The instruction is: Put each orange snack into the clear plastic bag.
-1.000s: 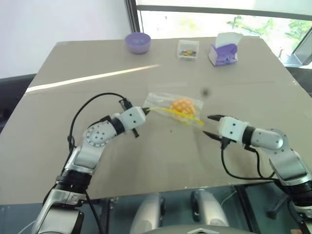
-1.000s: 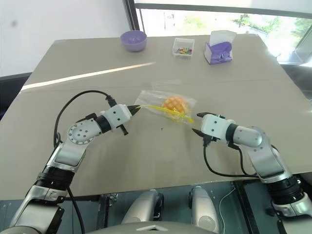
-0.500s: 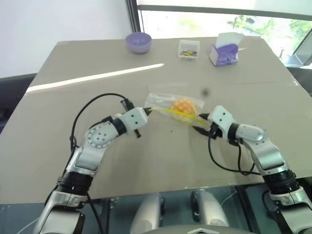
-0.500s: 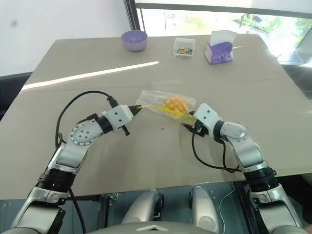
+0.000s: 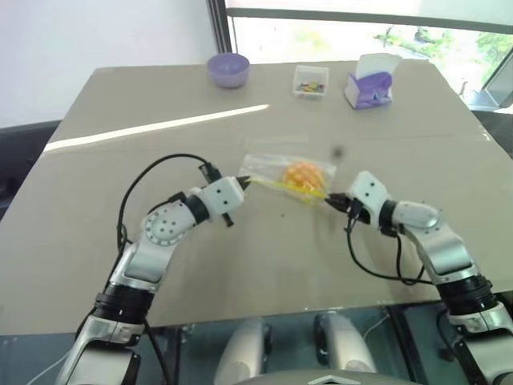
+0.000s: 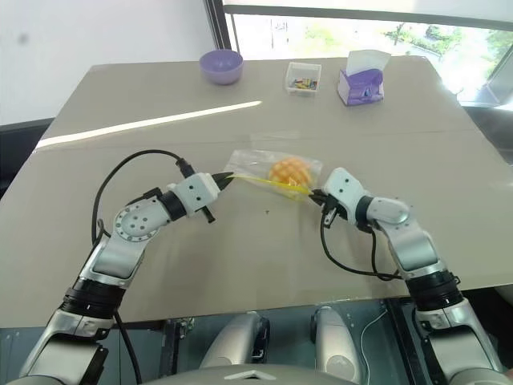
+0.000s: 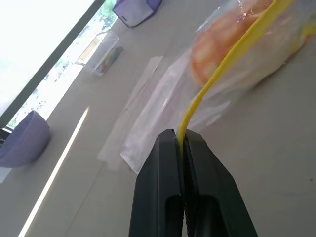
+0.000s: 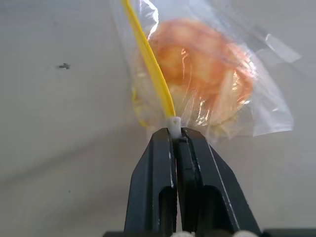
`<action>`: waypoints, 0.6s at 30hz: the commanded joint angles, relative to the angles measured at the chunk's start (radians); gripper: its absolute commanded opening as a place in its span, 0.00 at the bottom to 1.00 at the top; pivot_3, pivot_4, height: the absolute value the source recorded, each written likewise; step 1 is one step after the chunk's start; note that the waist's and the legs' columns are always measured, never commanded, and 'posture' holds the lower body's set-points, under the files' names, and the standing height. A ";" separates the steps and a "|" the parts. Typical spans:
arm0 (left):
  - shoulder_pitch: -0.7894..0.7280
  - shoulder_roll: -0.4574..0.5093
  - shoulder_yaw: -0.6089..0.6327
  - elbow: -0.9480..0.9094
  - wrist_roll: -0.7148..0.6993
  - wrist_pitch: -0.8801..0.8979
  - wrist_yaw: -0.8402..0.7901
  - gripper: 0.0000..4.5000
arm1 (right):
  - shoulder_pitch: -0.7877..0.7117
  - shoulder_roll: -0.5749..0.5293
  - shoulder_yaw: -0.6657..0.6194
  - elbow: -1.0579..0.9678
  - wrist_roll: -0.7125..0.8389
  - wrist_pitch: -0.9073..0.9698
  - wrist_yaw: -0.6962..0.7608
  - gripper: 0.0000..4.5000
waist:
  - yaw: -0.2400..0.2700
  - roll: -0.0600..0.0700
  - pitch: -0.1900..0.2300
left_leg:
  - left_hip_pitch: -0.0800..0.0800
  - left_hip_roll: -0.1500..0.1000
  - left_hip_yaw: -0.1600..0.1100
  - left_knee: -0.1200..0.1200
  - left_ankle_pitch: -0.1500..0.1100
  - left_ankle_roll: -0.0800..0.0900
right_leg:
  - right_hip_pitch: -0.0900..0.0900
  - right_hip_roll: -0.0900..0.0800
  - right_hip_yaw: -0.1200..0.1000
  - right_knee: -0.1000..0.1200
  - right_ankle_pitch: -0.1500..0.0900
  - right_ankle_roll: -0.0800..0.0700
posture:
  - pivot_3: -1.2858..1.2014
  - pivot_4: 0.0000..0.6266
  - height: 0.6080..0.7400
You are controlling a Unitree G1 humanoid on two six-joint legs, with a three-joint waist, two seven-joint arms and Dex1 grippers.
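The orange snack, a domed bun with a grid top, lies inside the clear plastic bag near the middle of the table. The bag's yellow seal strip runs between my two grippers. My left gripper is shut on the strip's left end, as the left wrist view shows. My right gripper is shut on the strip's right end, where a small white slider sits at the fingertips. In the right wrist view the snack shows through the plastic just beyond the fingers.
At the table's far edge stand a purple bowl, a small clear box of colourful bits and a purple-and-white tissue box. A bright stripe of sunlight crosses the tan table on the left.
My right gripper moved left to the bag's seal strip and went from open to shut on its right end. The left gripper kept its hold and did not move.
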 commanded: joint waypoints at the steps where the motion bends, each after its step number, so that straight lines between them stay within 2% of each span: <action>1: -0.043 0.039 0.106 -0.124 -0.165 0.134 -0.087 0.00 | -0.080 -0.096 -0.128 -0.088 0.082 0.003 0.068 0.01 | 0.000 0.000 0.000 | 0.000 0.000 0.000 0.000 0.000 0.000 | 0.000 0.000 0.000 0.000 0.000 0.000 | 0.52 0.24 1.00; 5: -0.102 0.097 0.172 -0.214 -0.380 0.331 -0.214 0.00 | -0.166 -0.208 -0.182 -0.163 0.230 0.089 0.210 0.01 | -0.002 0.000 0.000 | -0.003 0.001 -0.001 0.000 0.000 0.000 | -0.003 0.001 -0.001 0.000 0.000 0.000 | 0.52 0.24 1.00; 9: -0.240 0.055 0.240 -0.195 -0.537 0.508 -0.168 0.00 | -0.295 -0.217 -0.183 -0.072 0.205 0.054 0.172 0.01 | -0.002 0.000 0.000 | -0.004 0.002 0.000 0.001 0.000 0.000 | -0.003 0.001 -0.001 0.000 0.000 0.000 | 0.52 0.24 1.00; 13: -0.328 0.015 0.182 -0.063 -0.478 0.505 -0.153 0.00 | -0.410 -0.183 -0.118 0.195 0.057 -0.118 0.081 0.01 | -0.002 0.000 0.000 | -0.005 0.000 0.000 0.005 0.000 0.000 | -0.002 0.001 -0.002 0.000 0.000 0.000 | 0.52 0.24 1.00; 16: -0.416 -0.023 0.111 0.127 -0.332 0.376 -0.083 0.00 | -0.500 -0.143 -0.073 0.411 -0.053 -0.275 -0.020 0.01 | -0.002 0.000 0.000 | -0.003 -0.002 0.000 0.005 0.001 -0.001 | 0.000 0.001 -0.001 0.001 0.000 0.000 | 0.52 0.24 1.00; 18: -0.479 -0.057 0.101 0.219 -0.284 0.291 -0.032 0.00 | -0.537 -0.129 -0.061 0.493 -0.088 -0.352 -0.054 0.01 | -0.001 -0.001 0.000 | -0.004 -0.003 0.000 0.005 0.002 -0.004 | -0.002 0.001 -0.001 0.001 0.000 0.000 | 0.52 0.24 1.00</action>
